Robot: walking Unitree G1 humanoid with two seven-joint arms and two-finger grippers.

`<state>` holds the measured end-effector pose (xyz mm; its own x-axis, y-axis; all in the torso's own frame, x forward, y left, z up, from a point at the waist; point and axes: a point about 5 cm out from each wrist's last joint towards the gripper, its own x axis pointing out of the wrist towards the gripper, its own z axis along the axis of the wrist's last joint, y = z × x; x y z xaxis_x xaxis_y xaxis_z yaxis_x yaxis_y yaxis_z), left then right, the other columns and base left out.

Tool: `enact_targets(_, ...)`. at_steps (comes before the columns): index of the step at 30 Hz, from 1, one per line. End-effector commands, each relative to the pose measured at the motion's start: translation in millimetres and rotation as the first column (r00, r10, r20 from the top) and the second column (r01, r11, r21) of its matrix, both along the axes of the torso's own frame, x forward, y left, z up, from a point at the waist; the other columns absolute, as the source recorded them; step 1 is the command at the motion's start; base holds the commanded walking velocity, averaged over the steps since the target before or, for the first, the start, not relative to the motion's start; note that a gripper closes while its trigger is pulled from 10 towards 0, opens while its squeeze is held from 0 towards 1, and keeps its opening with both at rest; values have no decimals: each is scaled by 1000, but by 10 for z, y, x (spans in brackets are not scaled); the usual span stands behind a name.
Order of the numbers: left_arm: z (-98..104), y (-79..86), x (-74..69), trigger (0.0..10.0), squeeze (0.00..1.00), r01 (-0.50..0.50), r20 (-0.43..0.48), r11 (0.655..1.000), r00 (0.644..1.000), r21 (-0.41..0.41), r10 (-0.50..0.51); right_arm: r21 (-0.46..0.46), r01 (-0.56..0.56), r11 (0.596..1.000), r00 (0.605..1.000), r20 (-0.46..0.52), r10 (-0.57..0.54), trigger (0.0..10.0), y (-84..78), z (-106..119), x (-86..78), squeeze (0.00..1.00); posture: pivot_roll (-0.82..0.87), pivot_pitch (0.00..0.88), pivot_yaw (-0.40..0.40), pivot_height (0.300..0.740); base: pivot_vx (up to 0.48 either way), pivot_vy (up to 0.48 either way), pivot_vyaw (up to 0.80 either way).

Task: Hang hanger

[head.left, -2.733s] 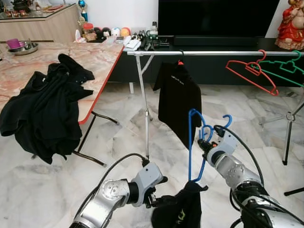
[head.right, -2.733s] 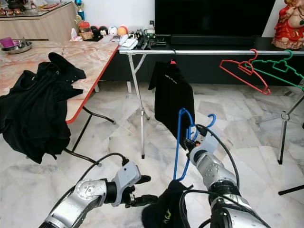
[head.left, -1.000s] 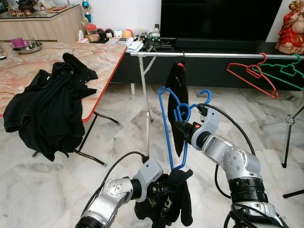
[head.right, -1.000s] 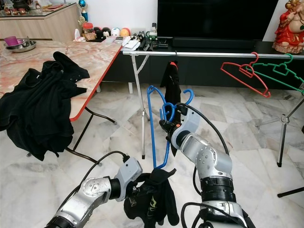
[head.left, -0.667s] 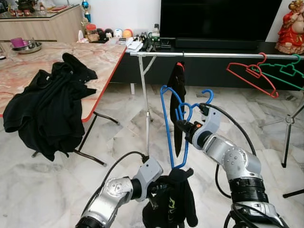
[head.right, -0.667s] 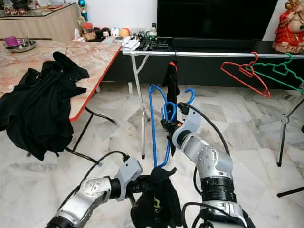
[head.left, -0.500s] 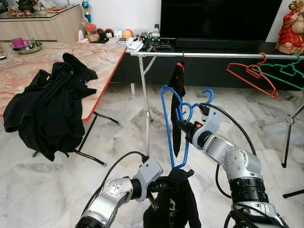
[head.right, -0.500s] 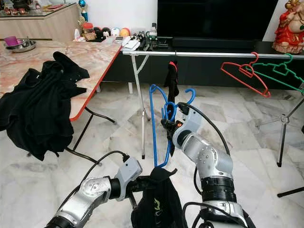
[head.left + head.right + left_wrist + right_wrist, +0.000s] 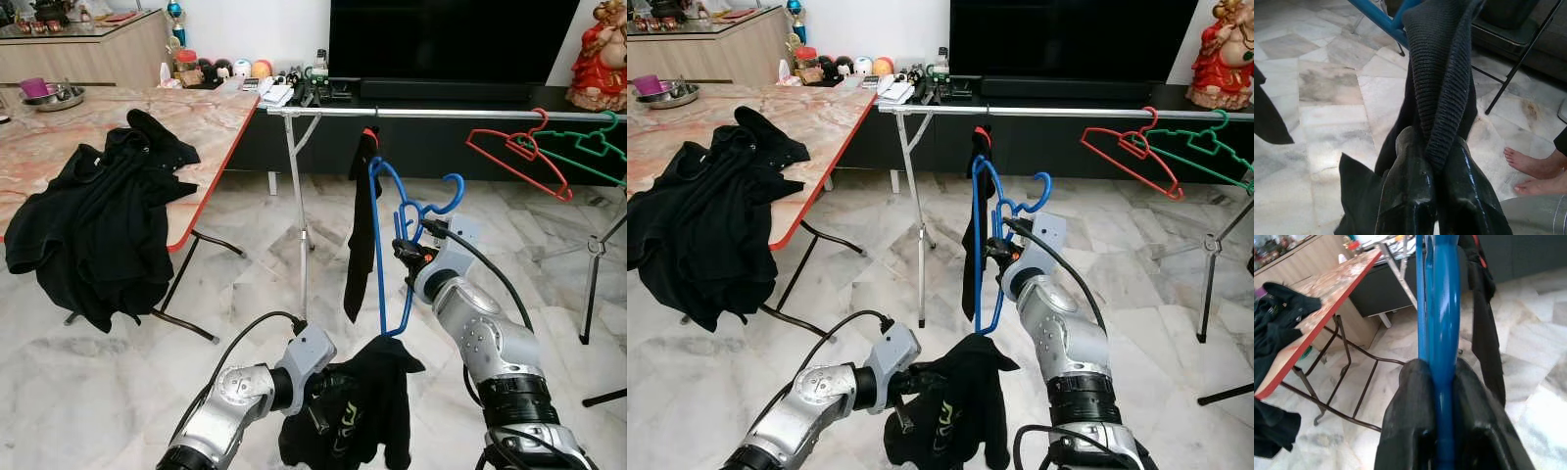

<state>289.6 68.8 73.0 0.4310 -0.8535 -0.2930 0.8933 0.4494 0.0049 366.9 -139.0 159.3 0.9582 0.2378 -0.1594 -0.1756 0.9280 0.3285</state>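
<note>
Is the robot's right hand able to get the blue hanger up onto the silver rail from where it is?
Probably yes. The right hand grips the blue hanger just below the silver rail, with bare rail between the hanging black shirt and the red hanger.

L claw (image 9: 1432,161) pinches dark ribbed garment (image 9: 1442,73) under blue hanger (image 9: 1382,18) (bare feet (image 9: 1533,169) nearby).

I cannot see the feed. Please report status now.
Right gripper shut on blue hanger, below the rail. Left gripper shut on black garment draped on the hanger's lower end. Hung black shirt close behind.
</note>
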Motion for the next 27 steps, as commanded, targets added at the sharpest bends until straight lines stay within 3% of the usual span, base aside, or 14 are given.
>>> enact_targets(1,12,40,8,0,0,-7,0,1000,1000,-1,7,-71,16,997,995,95,-9,10000,-47,102,17,0,17,54,-21,740,0,0,0)
enact_targets(4,22,31,9,0,0,-5,-1,1000,1000,-8,5,-156,45,987,980,199,-13,10000,-62,130,14,0,19,54,-22,740,0,0,0)
enact_targets(6,21,28,6,0,0,-1,-3,1000,1000,-9,1,-317,101,943,948,318,6,10000,-88,150,-16,0,22,55,-22,740,0,0,0)
enact_targets(11,20,26,1,0,0,0,-4,1000,1000,-9,0,-397,148,906,921,390,20,10000,-124,76,-79,0,23,57,-23,740,0,0,0)
enact_targets(16,19,26,-2,0,0,0,-6,1000,1000,-11,0,-488,111,866,928,363,86,10000,-124,-123,-141,0,21,59,-23,740,0,0,0)
enact_targets(18,21,18,-3,0,0,-1,-6,1000,1000,-13,1,-567,81,820,940,316,126,10000,-135,-348,-203,0,22,59,-23,740,0,0,0)
enact_targets(23,31,11,2,0,0,-3,-5,1000,1000,-19,3,-590,59,805,949,283,138,10000,-163,-565,-281,0,22,59,-22,740,0,0,0)
enact_targets(27,27,20,-1,0,0,-5,-8,1000,1000,-19,5,-608,-23,794,971,174,162,10000,-172,-831,-389,0,22,60,-20,740,0,0,0)
